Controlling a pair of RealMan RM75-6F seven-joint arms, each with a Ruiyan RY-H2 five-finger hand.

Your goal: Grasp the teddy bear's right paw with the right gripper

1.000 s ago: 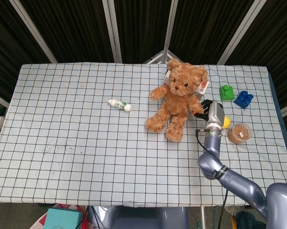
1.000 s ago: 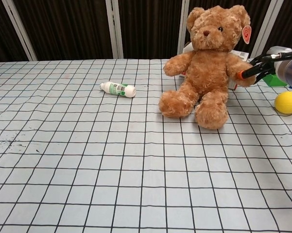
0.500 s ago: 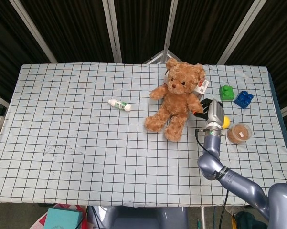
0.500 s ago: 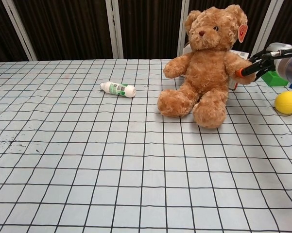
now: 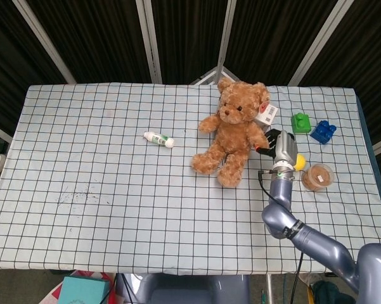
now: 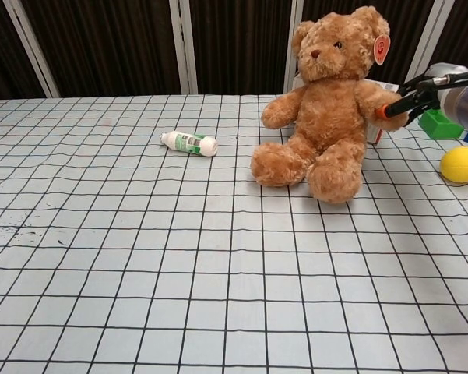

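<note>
Robot hand (image 6: 420,95) on the right arm sits against the teddy bear (image 5: 231,134) at the paw (image 6: 391,111) on the right-hand side of the picture, its dark, orange-tipped fingers (image 6: 395,105) pinching the fur there. From the head camera I see the same robot hand (image 5: 277,147) tucked just beside the bear's arm. The left one is not in view. The bear sits on the checked worktop (image 5: 101,190), toward its far right part, leaning slightly to the left of the picture.

To finish this well I would close the fingers gently and fully around the paw rather than on loose fur, keep the wrist level, and avoid pulling sideways, since I judge the soft toy will tip easily. I'd confirm the hold in the chest view before lifting.

Compared with a second ago, the bear has tilted and slid a little to the left of the picture, its head now further from the tag side, and my fingers have risen slightly with the paw. The small bottle (image 6: 188,142) and yellow ball (image 6: 461,164) have not moved.
</note>
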